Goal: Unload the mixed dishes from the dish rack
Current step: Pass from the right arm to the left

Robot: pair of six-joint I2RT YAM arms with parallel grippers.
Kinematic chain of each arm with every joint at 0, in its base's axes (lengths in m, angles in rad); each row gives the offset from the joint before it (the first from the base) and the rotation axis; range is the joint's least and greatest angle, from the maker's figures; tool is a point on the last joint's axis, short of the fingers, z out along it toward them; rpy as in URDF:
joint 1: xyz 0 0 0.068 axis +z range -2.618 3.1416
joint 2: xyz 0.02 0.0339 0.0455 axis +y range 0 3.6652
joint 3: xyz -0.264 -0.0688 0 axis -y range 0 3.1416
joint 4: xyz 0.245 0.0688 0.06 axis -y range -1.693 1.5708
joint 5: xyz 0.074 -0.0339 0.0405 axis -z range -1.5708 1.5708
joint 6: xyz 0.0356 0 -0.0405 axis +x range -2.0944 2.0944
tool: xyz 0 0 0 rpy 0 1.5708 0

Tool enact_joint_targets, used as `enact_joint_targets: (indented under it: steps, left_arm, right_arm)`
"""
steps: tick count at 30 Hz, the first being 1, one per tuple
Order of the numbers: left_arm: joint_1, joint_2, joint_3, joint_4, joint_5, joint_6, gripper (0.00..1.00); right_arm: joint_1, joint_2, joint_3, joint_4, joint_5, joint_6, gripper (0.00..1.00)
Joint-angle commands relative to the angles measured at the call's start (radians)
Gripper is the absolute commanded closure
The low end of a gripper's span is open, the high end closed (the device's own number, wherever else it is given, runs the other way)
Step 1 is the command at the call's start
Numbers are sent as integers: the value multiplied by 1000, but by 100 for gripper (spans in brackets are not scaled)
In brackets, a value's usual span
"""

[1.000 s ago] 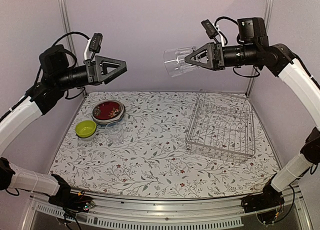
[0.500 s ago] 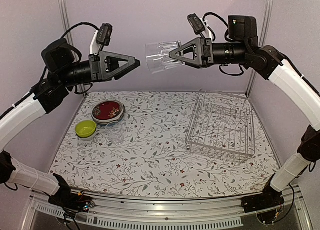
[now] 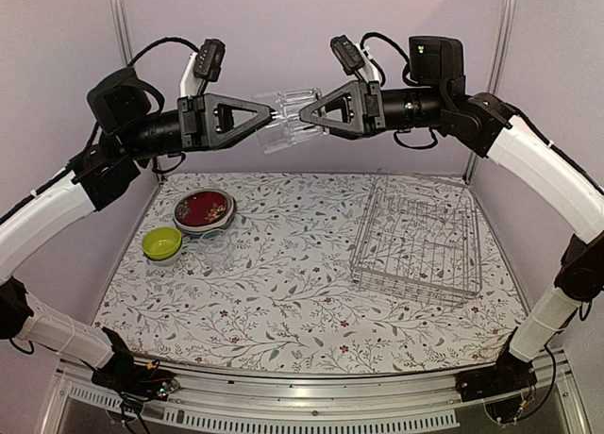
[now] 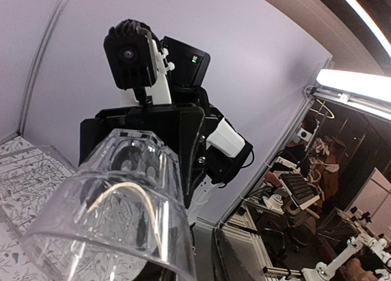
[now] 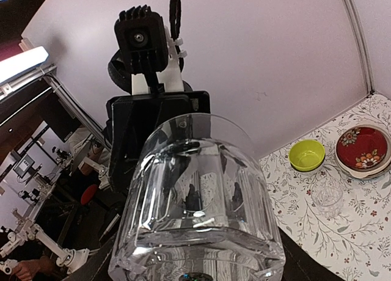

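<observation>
A clear drinking glass [image 3: 288, 123] hangs on its side high over the table's back, between both grippers. My right gripper [image 3: 304, 119] grips its thick base. From the left, my left gripper [image 3: 272, 116] has closed onto the rim end. In the left wrist view the glass [image 4: 110, 214] fills the lower left and my own fingertips show at the bottom edge. In the right wrist view the glass [image 5: 198, 208] covers the jaws. The silver wire dish rack [image 3: 415, 236] stands at the right of the table, and no dish shows in it.
On the table's left are a red floral plate [image 3: 203, 208] stacked on other plates, a lime-green bowl [image 3: 162, 242] sitting in a whitish bowl, and a second clear glass [image 3: 217, 252]. Metal frame posts stand at the back corners.
Both arms swung inward and met over the table's back. The right gripper carried the glass leftward, and the left gripper came to its rim and narrowed its jaws.
</observation>
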State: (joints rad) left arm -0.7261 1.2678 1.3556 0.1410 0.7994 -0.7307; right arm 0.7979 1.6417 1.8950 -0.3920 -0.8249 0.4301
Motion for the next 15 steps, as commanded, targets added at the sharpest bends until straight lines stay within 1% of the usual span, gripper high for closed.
enact_joint_targets:
  steps: [1,2,4,6,10,11,15]
  left_arm:
    - [-18,12,16,33,-2,-13,87]
    - [-18,12,16,29,-4,-13,92]
    - [-18,8,18,13,-18,-8,100]
    - [-18,5,22,-8,-33,0,100]
    - [-18,-4,25,-38,-52,13,100]
    - [-18,-6,28,-54,-56,23,100]
    - [-16,-22,49,-174,-96,89,100]
  right_arm:
    - [7,5,-18,47,-2,13,47]
    - [7,2,-22,47,4,11,46]
    - [6,-5,-28,43,12,8,40]
    - [6,-12,-35,42,19,3,33]
    - [7,-28,-37,22,44,-18,7]
    - [7,-35,-37,13,53,-24,2]
    - [-8,-58,-45,-22,74,-56,1]
